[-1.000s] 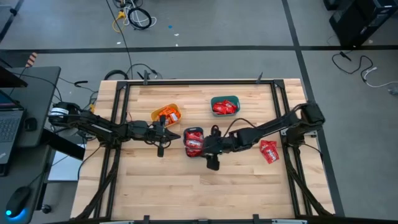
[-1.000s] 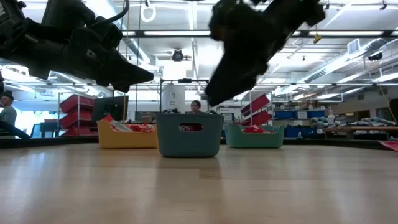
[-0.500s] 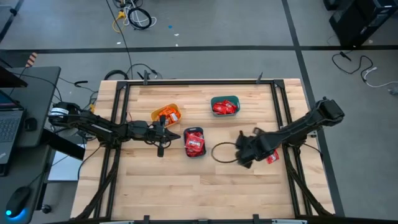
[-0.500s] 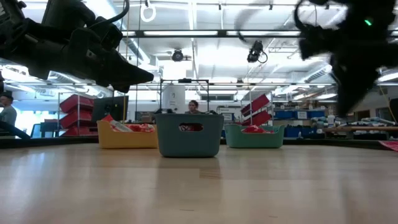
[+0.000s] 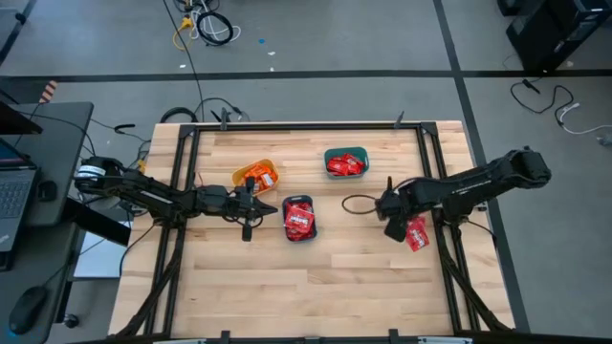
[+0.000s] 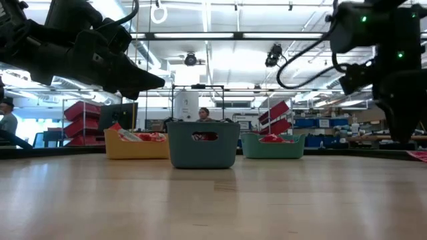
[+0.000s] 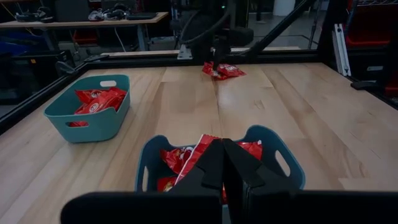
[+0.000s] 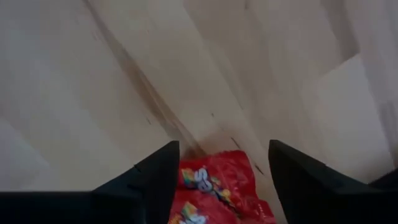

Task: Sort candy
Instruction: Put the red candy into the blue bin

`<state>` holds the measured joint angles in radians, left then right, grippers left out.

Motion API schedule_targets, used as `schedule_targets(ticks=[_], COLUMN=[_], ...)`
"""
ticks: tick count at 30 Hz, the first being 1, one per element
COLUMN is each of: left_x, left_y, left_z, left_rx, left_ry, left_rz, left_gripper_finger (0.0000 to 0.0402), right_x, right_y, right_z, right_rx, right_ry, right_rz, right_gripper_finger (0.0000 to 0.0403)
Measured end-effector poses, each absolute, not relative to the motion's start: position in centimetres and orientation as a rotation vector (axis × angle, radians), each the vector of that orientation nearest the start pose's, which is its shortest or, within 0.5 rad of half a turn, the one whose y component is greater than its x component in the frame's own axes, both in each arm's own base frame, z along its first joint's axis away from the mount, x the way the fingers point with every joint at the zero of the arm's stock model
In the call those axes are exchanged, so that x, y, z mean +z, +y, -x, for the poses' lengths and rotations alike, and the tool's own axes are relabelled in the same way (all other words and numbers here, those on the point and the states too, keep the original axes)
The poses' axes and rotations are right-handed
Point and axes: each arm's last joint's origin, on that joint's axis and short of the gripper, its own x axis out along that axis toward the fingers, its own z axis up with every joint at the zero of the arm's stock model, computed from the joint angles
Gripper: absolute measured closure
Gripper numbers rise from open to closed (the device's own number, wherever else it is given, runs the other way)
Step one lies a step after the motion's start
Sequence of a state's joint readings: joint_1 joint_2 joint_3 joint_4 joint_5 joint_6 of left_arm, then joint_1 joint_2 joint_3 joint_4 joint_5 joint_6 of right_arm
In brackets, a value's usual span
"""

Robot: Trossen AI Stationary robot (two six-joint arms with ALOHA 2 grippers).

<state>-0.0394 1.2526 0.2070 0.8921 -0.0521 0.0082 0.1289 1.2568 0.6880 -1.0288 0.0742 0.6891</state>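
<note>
Nearly sorted: three bins hold candy; my right hand point(image 5: 395, 227) hangs open, empty, over the last red wrapped packets point(image 5: 414, 232) at centre right of the wooden worktop point(image 5: 287, 287); left hand point(image 5: 247, 227) closed, idle.

Light wood surface point(image 5: 287, 277), yellow bin point(image 5: 254, 176) upper middle, teal bin point(image 5: 345, 161) to its right, blue bin point(image 5: 299, 219) in the centre, laptop point(image 5: 11, 196) far left, cables point(image 5: 206, 24) on the floor at top

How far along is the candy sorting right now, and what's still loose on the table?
Mostly done: candy already fills the yellow bin, the teal bin and the blue bin. In hand: the right gripper, open and empty, hangs by the last loose red packets near the table's right edge. The left gripper waits shut between the yellow and blue bins. Left: those packets need binning.
</note>
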Motion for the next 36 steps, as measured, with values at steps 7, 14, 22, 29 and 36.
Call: schedule_targets(ticks=[7, 14, 22, 29, 36], left_x=[15.7, 15.7, 15.7, 15.7, 15.7], left_y=[-0.7, -0.7, -0.7, -0.7, -0.7], left_z=[-20.8, -20.8, -20.8, -20.8, -20.8], left_rx=[0.012, 0.012, 0.012, 0.012, 0.012], left_ry=[0.155, 0.155, 0.155, 0.155, 0.155], left_rz=[-0.019, -0.021, -0.021, -0.021, -0.025], left_gripper_finger=[0.0399, 0.0399, 0.0399, 0.0399, 0.0399], right_x=[15.5, 14.8, 14.8, 16.5, 20.7], right_y=[0.1, -0.4, -0.4, 0.1, 0.9], right_z=[-15.6, -15.4, -15.8, -17.4, -20.9], right_rx=[-0.458, -0.405, -0.371, -0.325, -0.273], right_ry=[1.615, 1.627, 1.597, 1.506, 1.258], right_rz=[-0.436, -0.555, -0.561, -0.502, -0.402], right_gripper_finger=[0.0159, 0.0182, 0.0364, 0.0400, 0.0402])
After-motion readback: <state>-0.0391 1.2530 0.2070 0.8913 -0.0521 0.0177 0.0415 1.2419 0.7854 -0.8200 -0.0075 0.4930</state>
